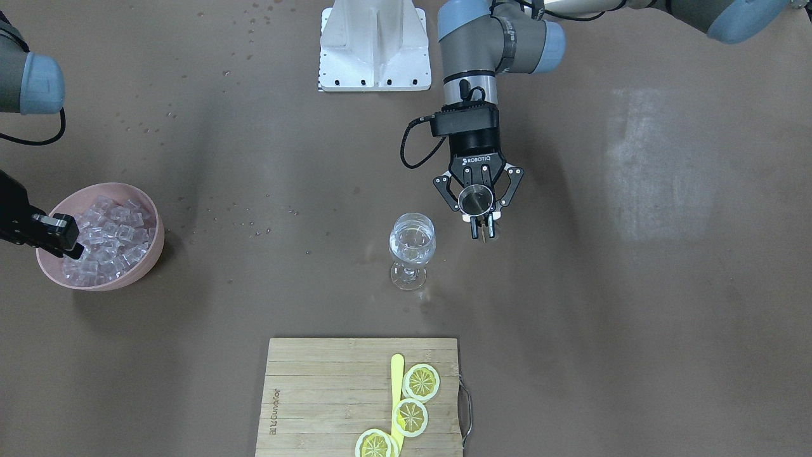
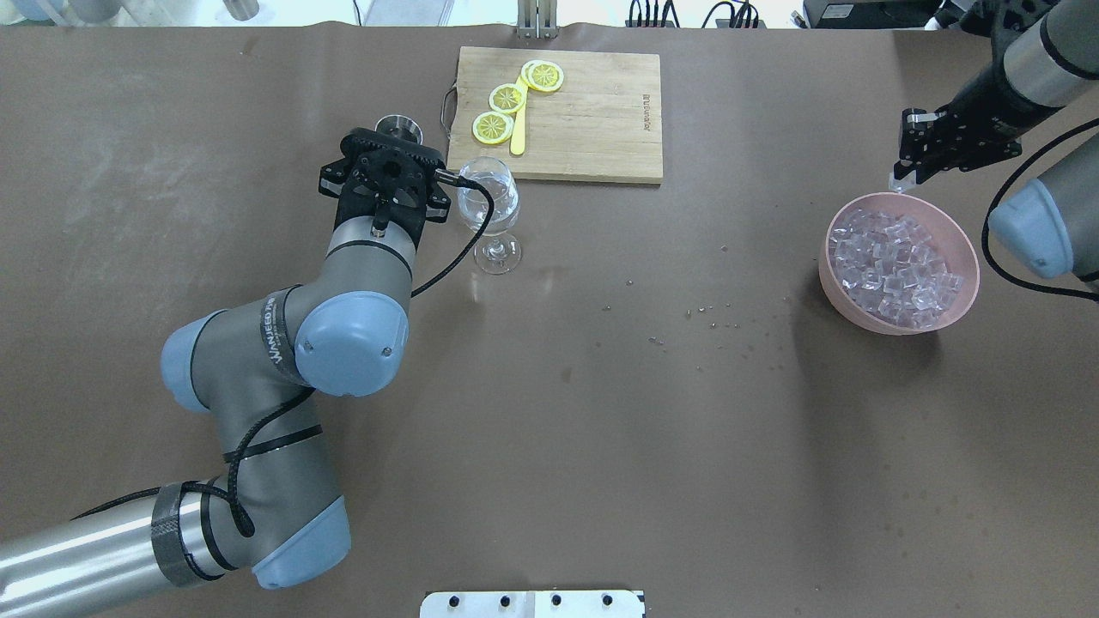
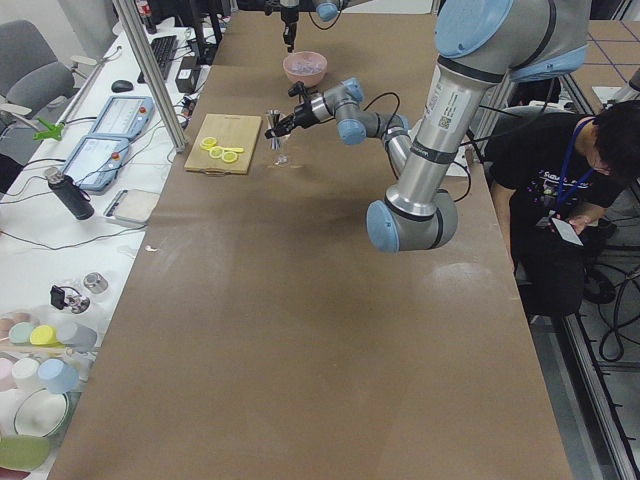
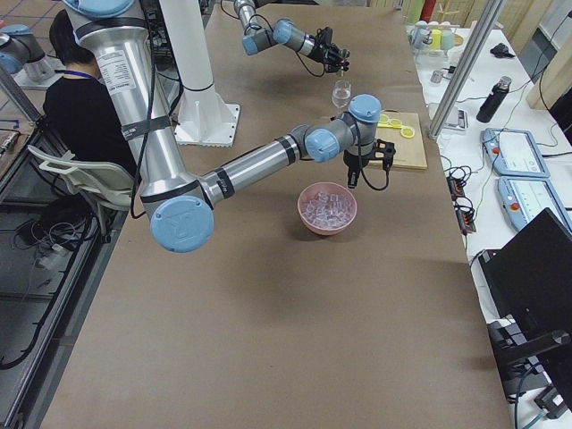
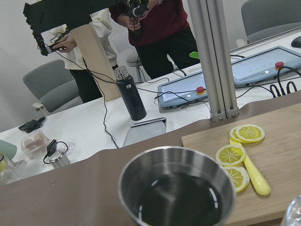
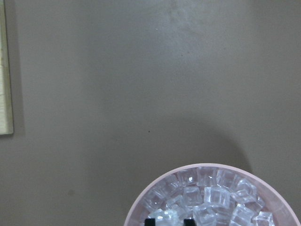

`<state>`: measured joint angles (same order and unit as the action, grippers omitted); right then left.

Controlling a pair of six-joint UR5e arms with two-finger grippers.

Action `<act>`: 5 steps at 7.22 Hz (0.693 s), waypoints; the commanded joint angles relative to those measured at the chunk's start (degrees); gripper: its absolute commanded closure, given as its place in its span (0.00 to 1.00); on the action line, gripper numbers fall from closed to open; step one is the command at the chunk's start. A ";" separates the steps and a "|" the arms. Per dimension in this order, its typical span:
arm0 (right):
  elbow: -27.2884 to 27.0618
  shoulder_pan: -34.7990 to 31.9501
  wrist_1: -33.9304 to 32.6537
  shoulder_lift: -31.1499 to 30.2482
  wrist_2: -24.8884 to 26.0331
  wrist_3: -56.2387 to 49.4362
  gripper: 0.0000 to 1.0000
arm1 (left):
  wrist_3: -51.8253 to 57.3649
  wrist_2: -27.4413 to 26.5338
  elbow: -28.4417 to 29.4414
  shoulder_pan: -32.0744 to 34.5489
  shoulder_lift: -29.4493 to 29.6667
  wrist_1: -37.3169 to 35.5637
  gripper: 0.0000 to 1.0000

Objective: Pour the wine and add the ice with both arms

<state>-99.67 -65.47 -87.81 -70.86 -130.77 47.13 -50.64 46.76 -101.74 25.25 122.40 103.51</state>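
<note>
The ice (image 2: 897, 270) lay heaped in a pink bowl (image 2: 859, 319) toward the robot's right end of the surface (image 2: 601, 429). It was a pile of small, clear cubes with glassy facets. The right end effector (image 2: 900, 178) hung over the bowl's rim on the side away from the robot. In the wrist view only its two black fingertips (image 6: 189, 220) showed, cut off at the bottom edge. They stood a little apart with a cube in the gap (whether they pinched it or merely straddled it, I could not tell).

The left end effector (image 1: 482, 230) was well apart from the ice, near the middle of the surface. It was pressed together on a small round steel cup (image 1: 475, 198). The cup was held in the air a little to the side of a stemmed wine glass (image 1: 412, 244), and the two did not touch. From the left wrist camera the cup held dark liquid, and its near rim was cropped.

A bamboo cutting board (image 1: 330, 393) lay at the edge opposite the robot. It carried four lemon slices (image 1: 422, 381) and a thin yellow stick (image 1: 396, 381). Its lower part was cut off in the front view.
</note>
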 commanded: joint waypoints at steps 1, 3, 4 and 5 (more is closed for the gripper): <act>-1.48 -0.45 -3.85 3.18 -0.01 -0.98 1.00 | 0.37 0.00 0.05 -0.03 1.25 -2.60 0.81; -2.36 -0.71 -3.95 3.19 -0.01 -1.68 1.00 | 0.63 0.00 0.05 -0.03 1.17 -2.70 0.82; -2.28 -1.76 -4.30 3.28 -0.01 -2.30 1.00 | 2.11 -0.09 0.05 -0.03 1.26 -2.88 0.84; -2.28 -2.46 -4.39 3.71 -0.01 -3.52 1.00 | 2.39 -0.09 0.14 -0.20 1.43 -4.10 0.84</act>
<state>-101.90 -67.05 -91.99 -67.52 -130.78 44.80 -48.95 46.70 -101.67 25.16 123.67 100.40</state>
